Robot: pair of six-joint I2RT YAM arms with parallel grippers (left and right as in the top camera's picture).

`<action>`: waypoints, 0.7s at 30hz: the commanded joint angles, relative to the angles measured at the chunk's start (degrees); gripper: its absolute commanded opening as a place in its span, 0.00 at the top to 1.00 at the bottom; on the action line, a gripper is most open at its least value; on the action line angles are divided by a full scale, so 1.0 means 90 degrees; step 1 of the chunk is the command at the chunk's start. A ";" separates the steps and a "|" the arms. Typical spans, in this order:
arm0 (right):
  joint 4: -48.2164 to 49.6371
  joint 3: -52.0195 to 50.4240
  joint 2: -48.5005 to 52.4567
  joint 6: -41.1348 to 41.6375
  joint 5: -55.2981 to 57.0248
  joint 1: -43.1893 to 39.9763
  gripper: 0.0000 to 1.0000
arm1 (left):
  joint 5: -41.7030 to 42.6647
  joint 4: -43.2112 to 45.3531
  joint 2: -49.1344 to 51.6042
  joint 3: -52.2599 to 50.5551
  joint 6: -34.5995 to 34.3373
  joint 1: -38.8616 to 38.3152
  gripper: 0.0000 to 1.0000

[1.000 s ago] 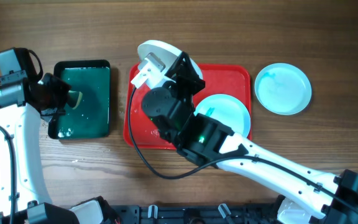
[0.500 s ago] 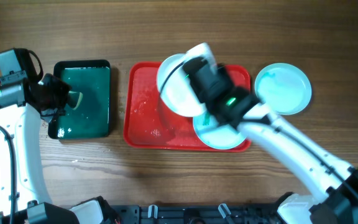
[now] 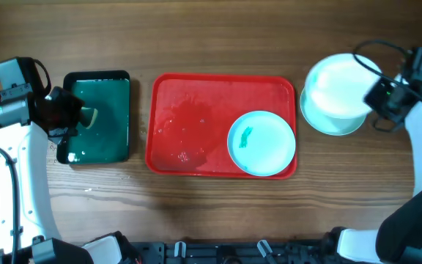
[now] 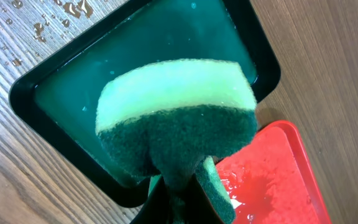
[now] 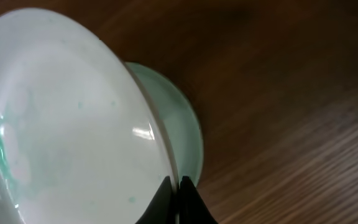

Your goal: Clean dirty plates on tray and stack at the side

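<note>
Wooden table (image 3: 196, 44) fills our view. At its middle we see a red tray (image 3: 189, 95), wet on its left side, holding one turquoise plate (image 3: 266, 147) with a teal smear (image 3: 245, 136) in its lower right corner. Left of it, apart, a dark tray (image 3: 112, 125) holds green liquid. Over that, the left gripper (image 4: 178, 193) pinches a sponge (image 4: 176, 118). Right of the red tray, the right gripper (image 5: 174, 186) pinches a white plate (image 3: 335, 84) by its rim above a second turquoise plate (image 3: 335, 128) on the wood; we cannot tell whether they touch. Water drops (image 4: 42, 28) dot the wood beside the dark tray.
</note>
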 commanded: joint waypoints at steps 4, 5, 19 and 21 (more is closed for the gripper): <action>0.0869 -0.0770 0.0039 -0.0121 -0.0622 -0.0046 0.55 | 0.0078 0.0053 0.0204 -0.0036 0.0007 -0.0032 0.96; 0.0891 -0.0794 0.0068 -0.0124 -0.0760 -0.0032 0.45 | 0.0078 0.0058 0.0219 -0.0036 0.0007 -0.0032 0.96; -0.0321 -0.0823 0.0112 -0.1110 -0.1996 0.2091 0.30 | 0.0270 0.0240 0.0226 -0.0036 0.0379 -0.0549 0.96; -0.0595 -0.0903 0.0117 -0.0469 -0.1132 0.2637 0.30 | 0.0270 0.0272 0.0226 -0.0036 0.0573 -0.0758 0.96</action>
